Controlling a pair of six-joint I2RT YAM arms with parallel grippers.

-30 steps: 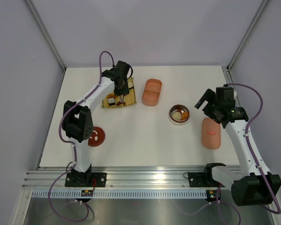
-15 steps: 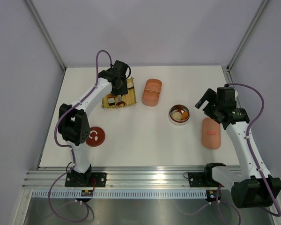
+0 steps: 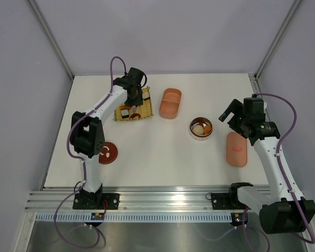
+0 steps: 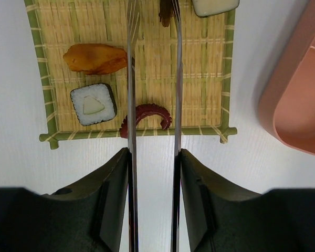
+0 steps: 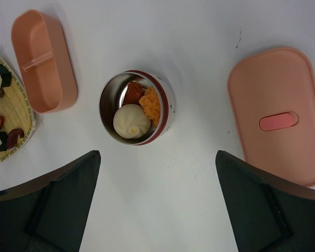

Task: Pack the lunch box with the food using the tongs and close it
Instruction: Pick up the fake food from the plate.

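My left gripper (image 4: 154, 157) is shut on the tongs (image 4: 132, 105), one slim pale arm against each finger. The two arms stand apart and reach out over the yellow mat (image 4: 210, 79). Between them lies a red curled piece of food (image 4: 146, 114). To their left are an orange lump (image 4: 96, 58) and a white-and-dark sushi block (image 4: 93, 104). The open pink lunch box (image 3: 170, 103) sits right of the mat. Its pink lid (image 3: 237, 149) lies flat at the right. My right gripper (image 3: 232, 113) hangs open and empty above the table.
A round steel container (image 5: 136, 107) holding a white bun and orange pieces stands between the lunch box (image 5: 42, 60) and the lid (image 5: 281, 113). A red round lid (image 3: 107, 153) lies near the left arm's base. A white piece (image 4: 215, 6) sits at the mat's far corner.
The left wrist has shifted slightly left over the mat, and its elbow swung out and came back. The right arm has not moved.
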